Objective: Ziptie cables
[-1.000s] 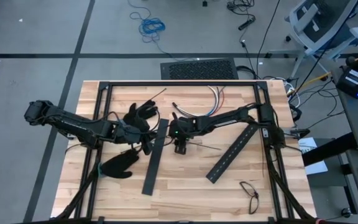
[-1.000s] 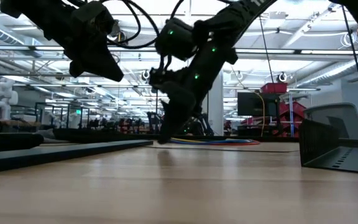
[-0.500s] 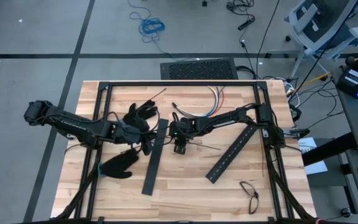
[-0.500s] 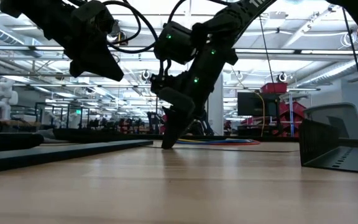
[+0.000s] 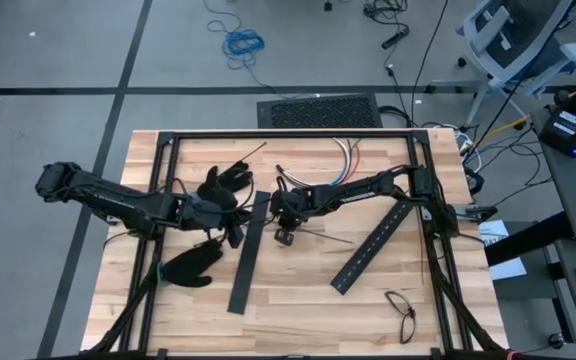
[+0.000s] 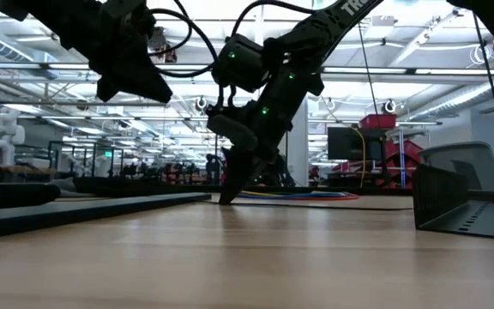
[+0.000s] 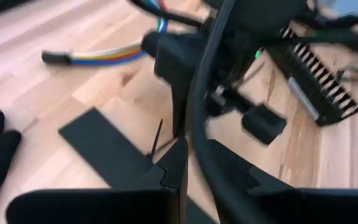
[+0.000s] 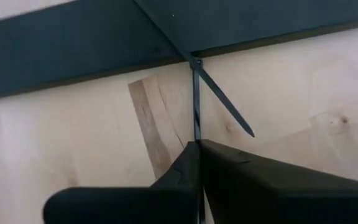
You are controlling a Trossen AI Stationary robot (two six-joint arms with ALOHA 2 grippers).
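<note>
Wood table [image 5: 298, 300]: right end effector [image 8: 197, 146] pinching ziptie [image 8: 196, 106].

Bright, even overhead light; soft shadows; ceiling lamps glare in the low view; left wrist view motion-blurred.

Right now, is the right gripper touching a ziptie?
Touching. In the right wrist view, the right gripper is shut on a ziptie, which runs straight out from between its closed fingers.
</note>
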